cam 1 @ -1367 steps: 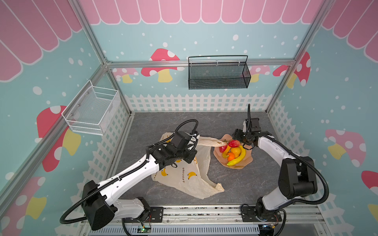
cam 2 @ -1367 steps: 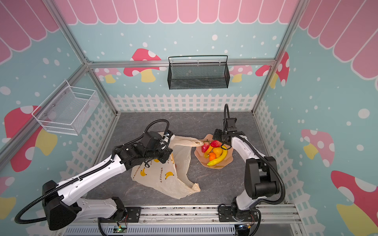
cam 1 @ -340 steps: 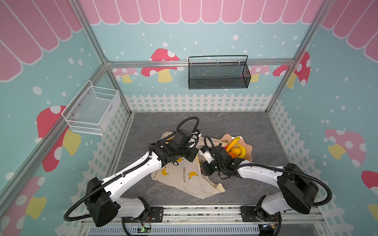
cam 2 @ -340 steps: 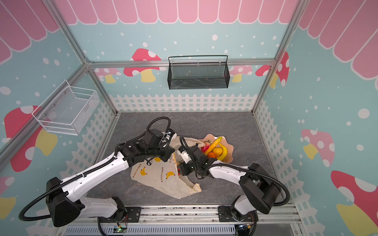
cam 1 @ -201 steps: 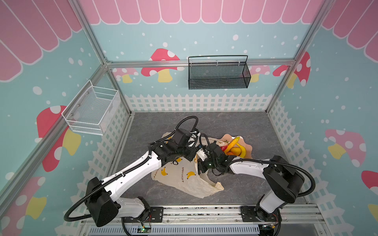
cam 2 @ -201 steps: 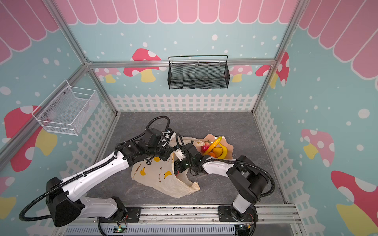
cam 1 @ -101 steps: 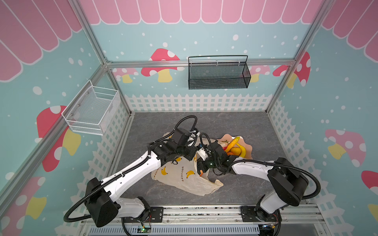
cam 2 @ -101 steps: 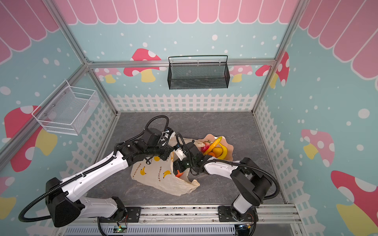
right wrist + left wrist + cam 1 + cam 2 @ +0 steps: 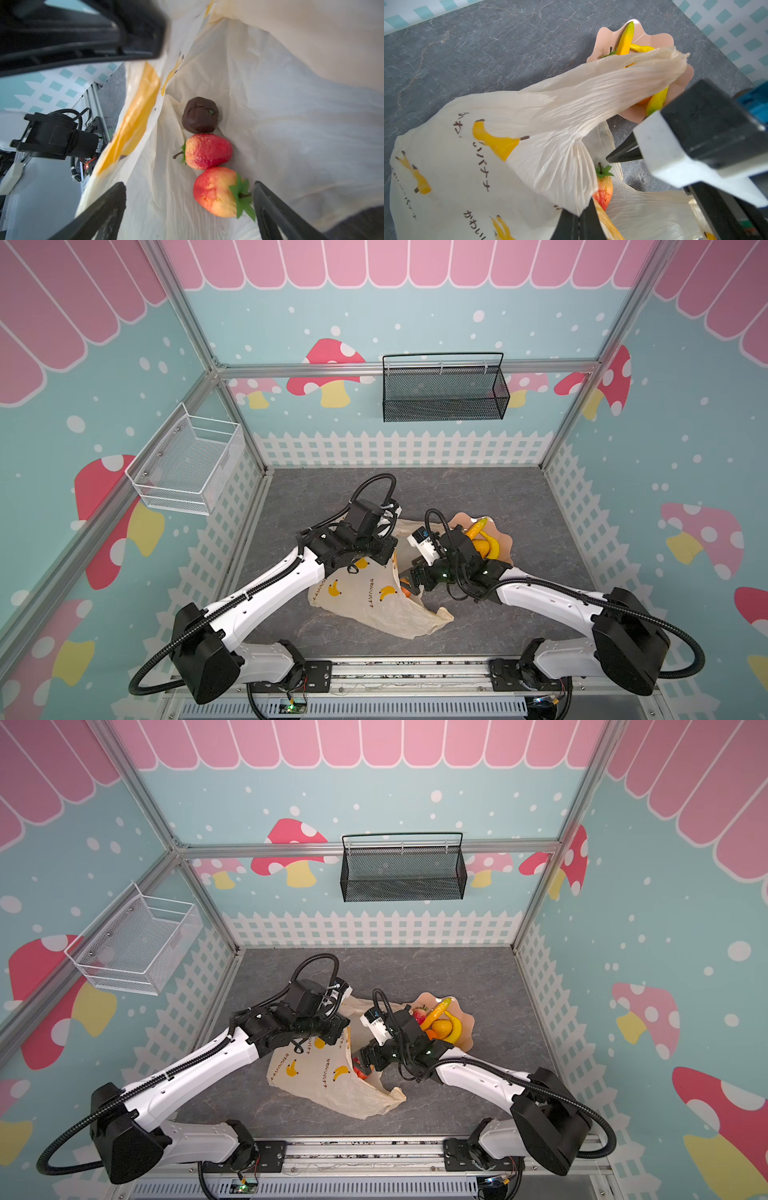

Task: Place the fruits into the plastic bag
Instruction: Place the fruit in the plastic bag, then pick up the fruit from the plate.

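The cream plastic bag [image 9: 365, 597] [image 9: 316, 1073] lies on the grey floor. My left gripper [image 9: 579, 216] is shut on the bag's upper edge and holds the mouth up. My right gripper [image 9: 189, 185] [image 9: 409, 578] is open inside the mouth. A red strawberry [image 9: 216, 192] lies on the bag's floor between its fingers, its green leaf close to one finger. Deeper in lie a second strawberry [image 9: 207, 150] and a dark brown round fruit [image 9: 200, 115]. The pink plate [image 9: 467, 1023] holds yellow bananas [image 9: 440, 1009], an orange tangerine [image 9: 441, 1027] and a strawberry [image 9: 419, 1014].
A black mesh basket [image 9: 442, 393] hangs on the back wall and a white wire basket [image 9: 187, 466] on the left wall. Fence-printed walls close in the floor. My left arm's body [image 9: 83, 31] sits close over the bag's mouth. One bag handle [image 9: 612, 79] drapes over the plate.
My right gripper has moved from the plate into the bag's mouth and its jaws have spread; the strawberry now lies loose between them. The left gripper keeps holding the bag's edge.
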Tool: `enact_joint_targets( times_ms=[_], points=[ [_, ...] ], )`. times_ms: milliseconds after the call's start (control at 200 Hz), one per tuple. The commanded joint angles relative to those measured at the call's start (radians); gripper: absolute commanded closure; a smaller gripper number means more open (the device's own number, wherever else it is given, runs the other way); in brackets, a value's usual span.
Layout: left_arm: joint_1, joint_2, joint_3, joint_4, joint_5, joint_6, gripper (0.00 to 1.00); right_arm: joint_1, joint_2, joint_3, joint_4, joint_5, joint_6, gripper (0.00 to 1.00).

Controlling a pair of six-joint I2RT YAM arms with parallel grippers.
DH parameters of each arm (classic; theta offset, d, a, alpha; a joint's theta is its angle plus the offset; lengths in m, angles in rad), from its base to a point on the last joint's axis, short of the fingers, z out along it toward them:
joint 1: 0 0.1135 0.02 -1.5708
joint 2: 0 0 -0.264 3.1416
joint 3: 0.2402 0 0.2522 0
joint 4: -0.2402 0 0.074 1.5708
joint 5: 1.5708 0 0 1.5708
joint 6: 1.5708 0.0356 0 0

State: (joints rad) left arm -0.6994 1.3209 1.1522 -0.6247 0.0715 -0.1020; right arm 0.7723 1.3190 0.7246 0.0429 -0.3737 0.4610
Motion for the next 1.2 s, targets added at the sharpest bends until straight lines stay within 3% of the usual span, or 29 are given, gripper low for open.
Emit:
enact_joint_targets(
  times_ms=[0,245,625,956,1191],
  points=[
    [0.008,0.002,-0.005,-0.001,0.002,-0.008,1.00,-0.017,-0.066,-0.032,-0.065,0.066,0.001,0.03],
    [0.011,0.007,0.002,0.000,0.004,-0.009,1.00,-0.075,-0.202,-0.041,-0.183,0.108,-0.002,0.03],
    [0.010,0.009,0.005,0.006,0.009,-0.012,1.00,-0.252,-0.366,-0.016,-0.357,0.088,-0.028,0.03],
    [0.012,0.008,0.004,0.008,0.008,-0.011,1.00,-0.296,-0.317,0.009,-0.379,0.093,-0.022,0.06],
    [0.012,0.007,0.003,0.008,0.010,-0.011,1.00,-0.357,-0.165,0.081,-0.420,0.121,0.014,0.16]
  ],
)
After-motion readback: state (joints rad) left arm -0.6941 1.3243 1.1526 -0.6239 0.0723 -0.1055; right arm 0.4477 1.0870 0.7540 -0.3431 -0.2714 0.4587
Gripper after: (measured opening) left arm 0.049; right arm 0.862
